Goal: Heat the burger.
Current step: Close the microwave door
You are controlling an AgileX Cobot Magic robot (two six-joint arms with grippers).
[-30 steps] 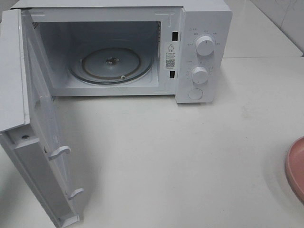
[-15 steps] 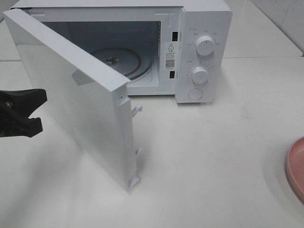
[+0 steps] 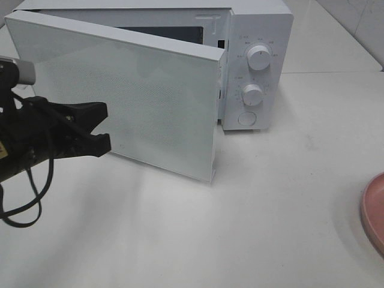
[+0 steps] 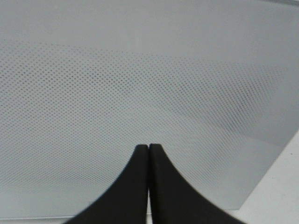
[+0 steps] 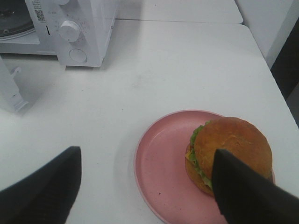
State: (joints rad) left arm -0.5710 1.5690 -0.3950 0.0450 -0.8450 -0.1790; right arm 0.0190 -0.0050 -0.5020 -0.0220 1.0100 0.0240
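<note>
Left gripper (image 3: 102, 129) pinched shut, empty, against the microwave door (image 3: 150, 108). Right gripper (image 5: 145, 186) wide, empty, over the burger (image 5: 229, 154), at 3 o'clock on the pink plate (image 5: 161, 158). Burger isn't inside, but left gripper keeps pushing door shut.

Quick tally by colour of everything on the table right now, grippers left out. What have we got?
White: 1, the boxy white microwave with its mesh-patterned door partly closed
Pink: 1, the round pink plate
Golden-brown: 1, the round burger with glossy bun and green lettuce, on the plate
Total: 3
</note>
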